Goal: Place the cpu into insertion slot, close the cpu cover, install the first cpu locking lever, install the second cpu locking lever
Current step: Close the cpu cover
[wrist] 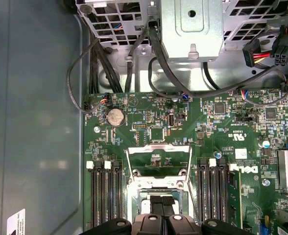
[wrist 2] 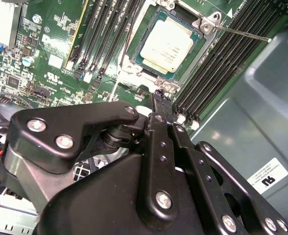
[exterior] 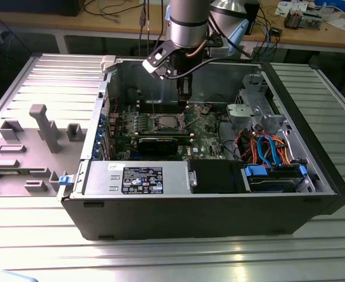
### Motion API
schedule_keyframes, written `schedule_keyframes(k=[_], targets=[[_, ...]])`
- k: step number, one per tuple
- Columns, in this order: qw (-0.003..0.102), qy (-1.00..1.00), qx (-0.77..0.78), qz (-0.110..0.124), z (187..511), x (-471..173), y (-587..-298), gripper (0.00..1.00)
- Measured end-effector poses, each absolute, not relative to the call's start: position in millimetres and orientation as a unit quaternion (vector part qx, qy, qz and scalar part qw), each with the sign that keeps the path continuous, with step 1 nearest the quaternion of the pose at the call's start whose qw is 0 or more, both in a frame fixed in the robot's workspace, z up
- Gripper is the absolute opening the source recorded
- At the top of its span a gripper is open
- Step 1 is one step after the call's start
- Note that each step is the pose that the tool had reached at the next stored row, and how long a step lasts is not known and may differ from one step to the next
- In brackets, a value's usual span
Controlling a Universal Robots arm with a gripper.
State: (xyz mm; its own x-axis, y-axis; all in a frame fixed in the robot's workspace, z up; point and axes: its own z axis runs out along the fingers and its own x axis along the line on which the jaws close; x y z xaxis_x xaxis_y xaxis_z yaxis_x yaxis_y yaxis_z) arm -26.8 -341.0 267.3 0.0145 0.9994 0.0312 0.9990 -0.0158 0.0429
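Observation:
The cpu [wrist 2: 167, 45], a silver-topped square chip, lies flat in the insertion slot [wrist 2: 193, 58] on the green board. In the first wrist view the cpu cover [wrist: 158, 148], a thin silver frame, is swung back off the slot [wrist: 134, 191], and the board shows through its window. A thin locking lever [wrist 2: 242, 33] sticks out free beside the socket. My gripper [wrist 2: 158, 94] is shut, its black fingertips together at the socket's near edge with nothing seen between them. In the exterior view the gripper [exterior: 185, 97] hangs just behind the socket [exterior: 165, 123].
Memory slots [wrist: 105, 196] flank the socket on both sides. Black cables [wrist: 134, 58] and a metal drive cage [wrist: 190, 24] sit beyond the board. The case walls [exterior: 178, 220] enclose it all, with the power supply [exterior: 140, 178] at the front and grey fixtures [exterior: 43, 126] on the exterior view's left.

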Motion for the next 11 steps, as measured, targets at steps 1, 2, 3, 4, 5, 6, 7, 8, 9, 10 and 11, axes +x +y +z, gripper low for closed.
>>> schedule_keyframes(k=[1, 2, 3, 4, 5, 6, 7, 8, 9, 10, 11], targets=[[0.004, 0.701, 0.712, 0.026, 267.3, -26.4, -341.0, 0.11], [0.004, 0.701, 0.712, 0.026, 267.3, -26.1, -341.0, 0.11], [0.004, 0.701, 0.712, 0.026, 267.3, -25.9, -341.0, 0.11], [0.004, 0.701, 0.712, 0.026, 267.3, -25.5, -341.0, 0.11], [0.004, 0.701, 0.712, 0.026, 267.3, -25.2, -341.0, 0.11], [0.004, 0.701, 0.712, 0.026, 267.3, -25.0, -341.0, 0.11], [0.004, 0.701, 0.712, 0.026, 267.3, -24.7, -341.0, 0.11], [0.004, 0.701, 0.712, 0.026, 267.3, -24.2, -341.0, 0.11], [0.004, 0.701, 0.712, 0.026, 267.3, -23.9, -341.0, 0.11], [0.004, 0.701, 0.712, 0.026, 267.3, -23.7, -341.0, 0.11], [0.004, 0.701, 0.712, 0.026, 267.3, -23.4, -341.0, 0.11]])
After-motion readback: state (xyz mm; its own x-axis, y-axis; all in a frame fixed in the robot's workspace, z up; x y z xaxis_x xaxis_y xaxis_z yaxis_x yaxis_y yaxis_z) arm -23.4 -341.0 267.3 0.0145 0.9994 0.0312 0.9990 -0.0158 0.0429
